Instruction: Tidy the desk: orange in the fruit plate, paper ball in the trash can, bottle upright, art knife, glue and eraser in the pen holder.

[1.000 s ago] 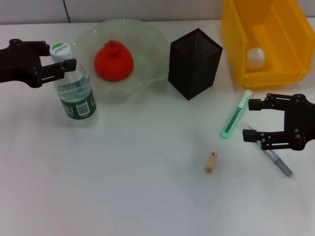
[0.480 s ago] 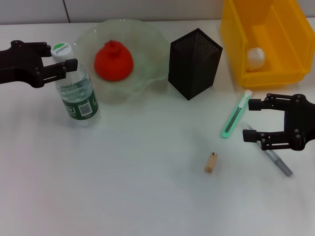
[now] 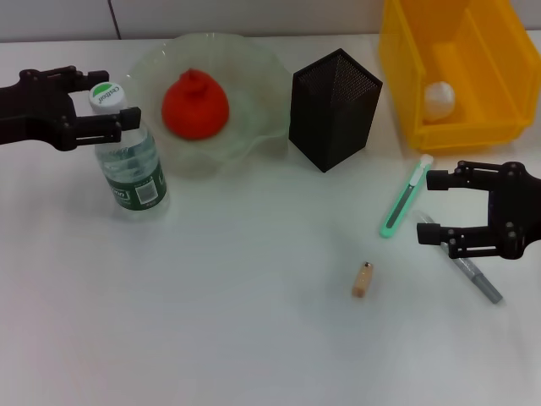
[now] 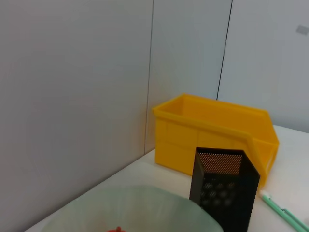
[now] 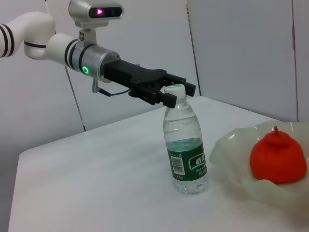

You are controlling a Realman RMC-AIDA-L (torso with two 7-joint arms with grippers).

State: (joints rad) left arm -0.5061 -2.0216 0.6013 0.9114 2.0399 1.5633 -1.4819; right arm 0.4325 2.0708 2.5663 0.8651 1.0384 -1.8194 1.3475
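Observation:
The bottle stands upright on the table, left of the fruit plate. My left gripper is open, one finger on each side of the bottle's neck just under the cap. The orange lies in the plate. A paper ball sits in the yellow trash can. The green art knife, the grey glue stick and the tan eraser lie on the table. My right gripper is open by the glue's far end.
The black mesh pen holder stands between the plate and the trash can. A grey wall runs along the back of the table.
The bottle has gone from leaning to upright. My left gripper has stayed at the neck and its fingers have spread. The right arm has not moved.

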